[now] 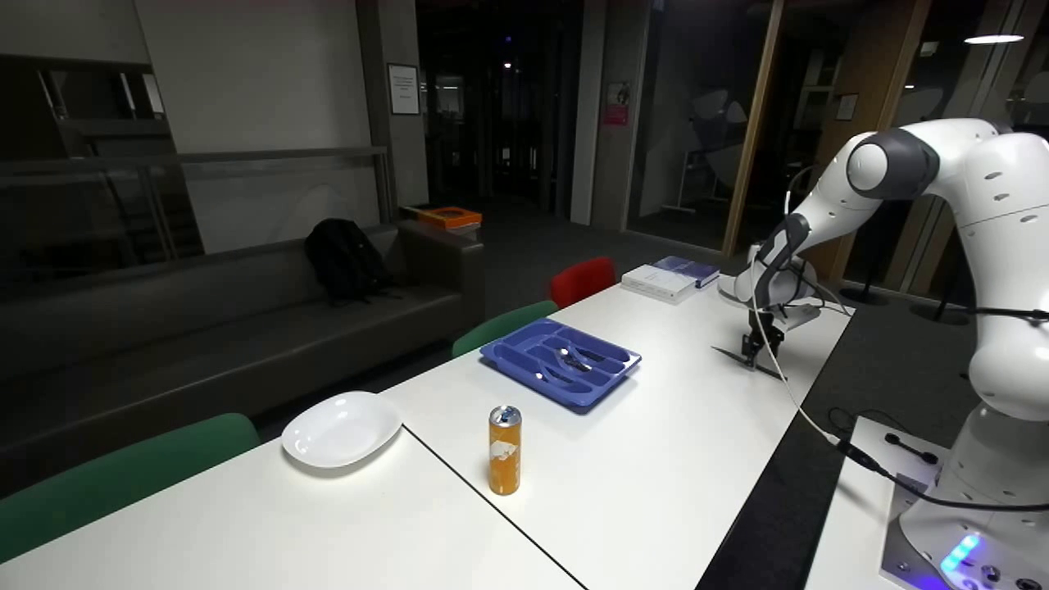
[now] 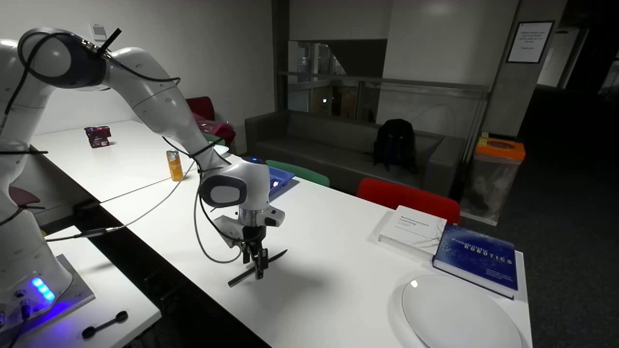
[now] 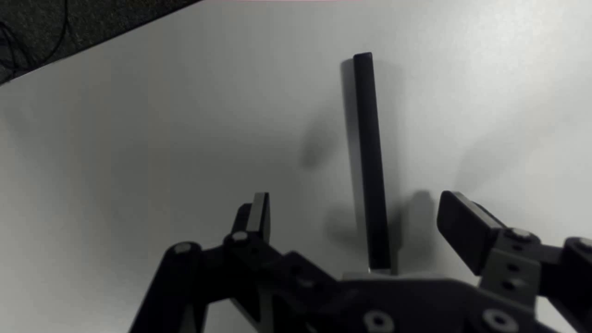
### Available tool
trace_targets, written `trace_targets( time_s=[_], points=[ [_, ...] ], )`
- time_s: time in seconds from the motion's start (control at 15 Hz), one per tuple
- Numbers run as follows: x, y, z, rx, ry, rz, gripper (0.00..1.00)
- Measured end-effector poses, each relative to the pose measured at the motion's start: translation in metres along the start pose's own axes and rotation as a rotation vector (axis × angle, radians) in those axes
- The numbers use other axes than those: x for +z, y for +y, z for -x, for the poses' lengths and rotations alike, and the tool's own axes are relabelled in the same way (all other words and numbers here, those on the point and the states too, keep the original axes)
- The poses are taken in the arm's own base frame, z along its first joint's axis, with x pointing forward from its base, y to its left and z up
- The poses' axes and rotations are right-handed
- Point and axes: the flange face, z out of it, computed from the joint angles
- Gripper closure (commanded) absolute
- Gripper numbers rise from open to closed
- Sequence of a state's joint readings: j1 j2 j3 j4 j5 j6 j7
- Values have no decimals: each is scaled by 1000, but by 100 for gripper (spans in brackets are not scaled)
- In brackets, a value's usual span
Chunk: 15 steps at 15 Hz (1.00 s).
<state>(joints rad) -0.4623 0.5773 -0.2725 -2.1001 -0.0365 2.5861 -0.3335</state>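
Bent in a high arch, a white robot arm [image 1: 910, 164] reached from a side table [image 1: 848, 483] out over a white worktop [image 1: 656, 459], its far end pointing straight down. The pincer [image 3: 356, 208] stood spread, its fingers [image 3: 467, 226] to either side of a dark, knife-like utensil [image 3: 371, 162] that lay on the worktop below; the wrist view showed gaps between fingers and utensil. A pale cable [image 1: 784, 378] drooped from the arm's lower end. In an exterior view, the arm partly blocked a blue tray [image 2: 285, 182] of cutlery [image 1: 574, 360]; near the tray, an orange can [image 1: 504, 463] stood upright beside a seam [image 1: 456, 471] in the worktop, with a shallow white dish [image 1: 340, 442] just beyond. Toward the opposite end, a white book [image 2: 411, 229] and a blue book [image 2: 476, 261] titled "Probabilistic Robotics" lay side by side, close to a white plate [image 2: 457, 311]. Green chairs [image 1: 139, 459] and a red chair [image 1: 583, 281] lined one side, and behind them a black backpack [image 1: 348, 260] rested on a sofa [image 1: 205, 344].
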Motion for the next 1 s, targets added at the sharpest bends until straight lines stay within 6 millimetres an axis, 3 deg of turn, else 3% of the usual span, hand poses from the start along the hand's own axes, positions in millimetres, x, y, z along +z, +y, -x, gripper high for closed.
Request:
trace_targets(
  time_s=[0.6,0.73,1.0],
  points=[
    [3,9,-4,-20,-15,-3,1],
    [3,8,-3,-26,-22,-6,9],
    [4,6,-4,-34,-27,-10,40]
  ],
)
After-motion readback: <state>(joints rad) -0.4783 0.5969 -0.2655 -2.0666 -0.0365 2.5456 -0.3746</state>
